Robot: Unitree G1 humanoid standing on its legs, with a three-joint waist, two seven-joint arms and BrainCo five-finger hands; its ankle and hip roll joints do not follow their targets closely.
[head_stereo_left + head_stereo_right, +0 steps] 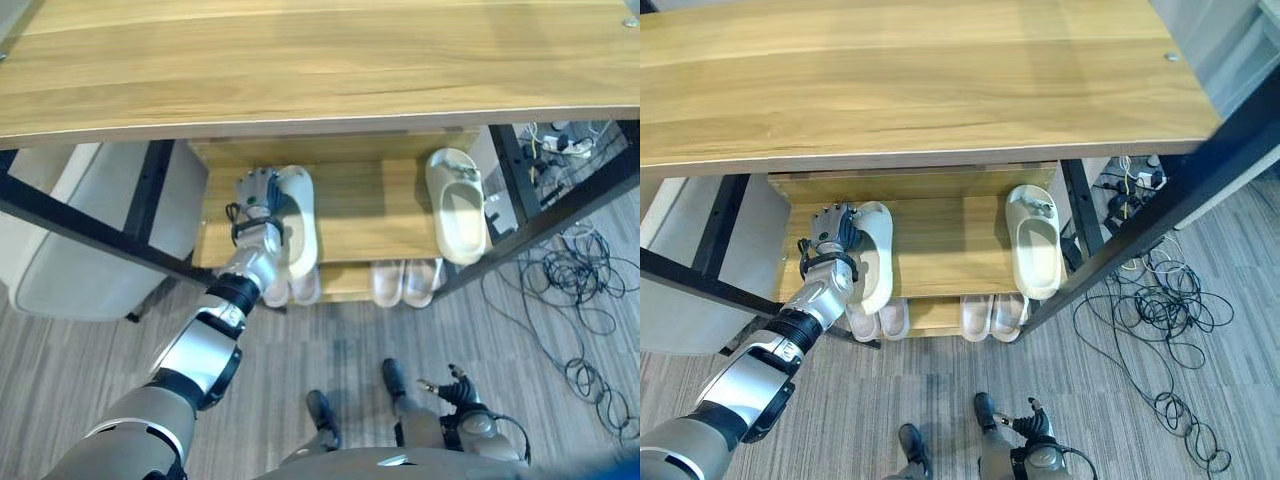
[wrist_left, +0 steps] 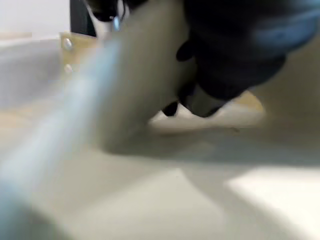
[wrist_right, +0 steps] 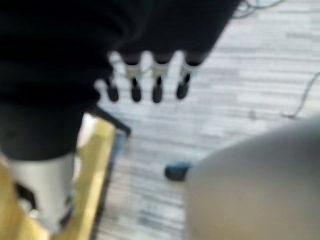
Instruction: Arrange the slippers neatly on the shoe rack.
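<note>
1. The right hand hangs low beside the leg, its fingers straight and relaxed, holding nothing.
2. On the shoe rack, two pairs of pale slippers sit on the lower shelf.
3. On the upper shelf, the left hand holds the left cream slipper.
4. A second cream slipper lies well apart, under the worktop.

left arm: we reach it forward, hand fingers curled | right arm: we hang it low, hand fingers relaxed
</note>
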